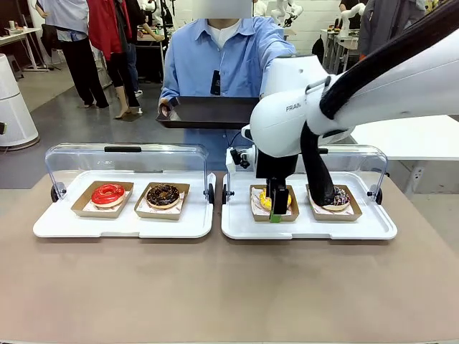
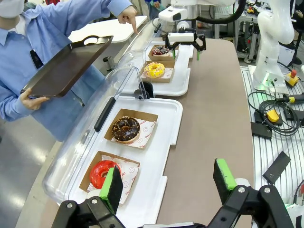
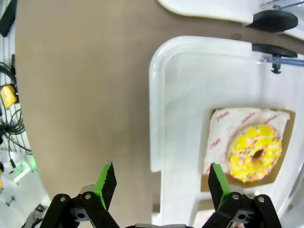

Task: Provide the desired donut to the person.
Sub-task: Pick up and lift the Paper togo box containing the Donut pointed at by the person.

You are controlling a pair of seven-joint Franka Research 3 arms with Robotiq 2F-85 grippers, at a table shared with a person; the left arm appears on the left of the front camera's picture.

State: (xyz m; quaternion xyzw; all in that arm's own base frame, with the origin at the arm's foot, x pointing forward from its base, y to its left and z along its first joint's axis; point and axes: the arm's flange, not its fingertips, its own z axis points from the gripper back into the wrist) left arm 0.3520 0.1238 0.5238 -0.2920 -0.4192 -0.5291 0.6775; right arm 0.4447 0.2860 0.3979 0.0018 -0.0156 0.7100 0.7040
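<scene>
On the worktop [image 1: 215,287], the left tray [image 1: 122,228] at lower left carries the first donut [image 1: 107,193] and, right of it, the second donut [image 1: 163,195]. The right tray [image 1: 308,229] beside it carries the third donut [image 2: 155,70] and the fourth donut [image 1: 341,198]. Behind, at upper centre, stands the person [image 1: 222,57].

Grey floor [image 1: 72,136], white table [image 1: 409,136] behind, bright indoor light

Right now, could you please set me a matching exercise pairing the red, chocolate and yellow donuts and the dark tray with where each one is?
Things:
1. red donut
2. chocolate donut
3. yellow donut
4. dark tray

Places:
A. in the person's hand
B. left white tray, left side
C. right white tray, left side
D. left white tray, right side

Pairs: 1-B, 2-D, 3-C, 4-A.
</scene>
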